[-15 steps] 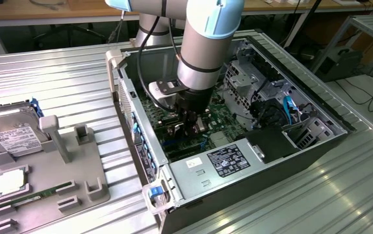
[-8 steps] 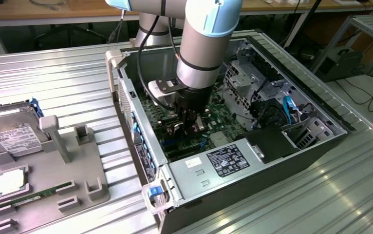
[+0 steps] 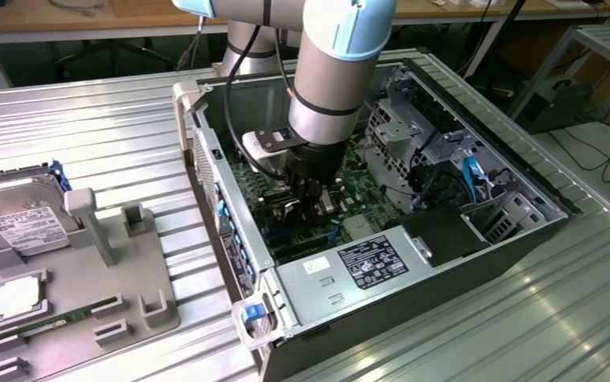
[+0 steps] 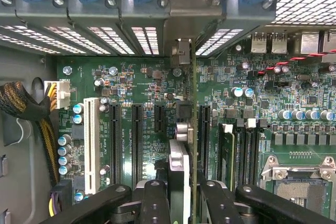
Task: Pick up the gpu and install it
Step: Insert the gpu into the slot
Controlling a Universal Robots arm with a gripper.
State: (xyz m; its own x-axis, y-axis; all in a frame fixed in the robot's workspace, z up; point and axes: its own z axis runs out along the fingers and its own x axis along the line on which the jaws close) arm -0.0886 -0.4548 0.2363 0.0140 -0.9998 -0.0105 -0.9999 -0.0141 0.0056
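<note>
In the wrist view my gripper (image 4: pixel 184 199) is shut on the gpu (image 4: pixel 181 129), which I see edge-on as a thin upright card. It stands over the green motherboard (image 4: pixel 131 82), beside the long black expansion slots (image 4: pixel 136 135). Its far end reaches the slotted rear wall of the case (image 4: pixel 181 51). I cannot tell whether its lower edge sits in a slot. In the exterior view the gripper (image 3: pixel 310 203) is lowered deep into the open computer case (image 3: pixel 212 171), and the arm hides most of the card.
A power supply (image 3: pixel 374 263) fills the case's near end and a drive cage (image 3: pixel 412 131) its far side. A braided cable bundle (image 4: pixel 26 108) lies beside the board, and a memory stick (image 4: pixel 227 150) and the CPU socket (image 4: pixel 296 187) lie on one side of the card. At the exterior view's left, a grey fixture (image 3: pixel 124 270) holds a hard drive (image 3: pixel 24 223).
</note>
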